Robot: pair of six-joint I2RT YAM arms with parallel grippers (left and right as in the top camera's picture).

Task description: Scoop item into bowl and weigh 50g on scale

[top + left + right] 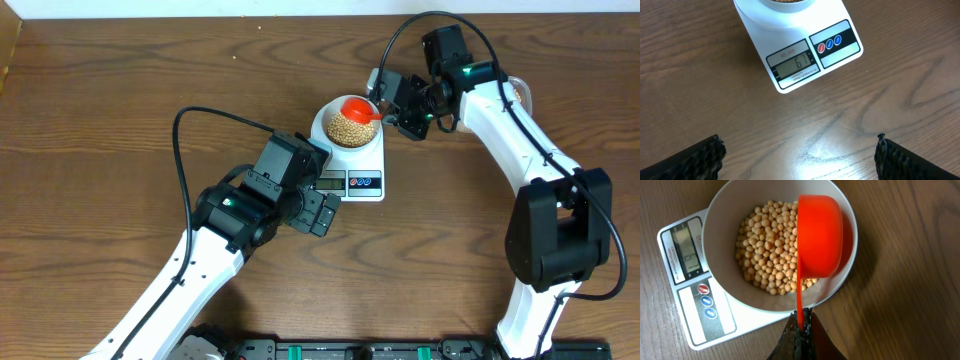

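Place: a robot test bench in a lab or workroom, with nothing of a lived-in kitchen around it.
Surface: one broad dark-brown wood-grain table fills every view.
Machines: two white-and-black jointed robot arms, the left arm and the right arm, trailing looped black cables.
Mounting: a black equipment rail runs along the near table edge.
Props: a flat white rounded-rectangular kitchen scale, a small round white bowl of round tan-yellow beans, and an orange-red plastic scoop.
Surroundings: a pale strip beyond the far edge; wall or floor, cannot tell.
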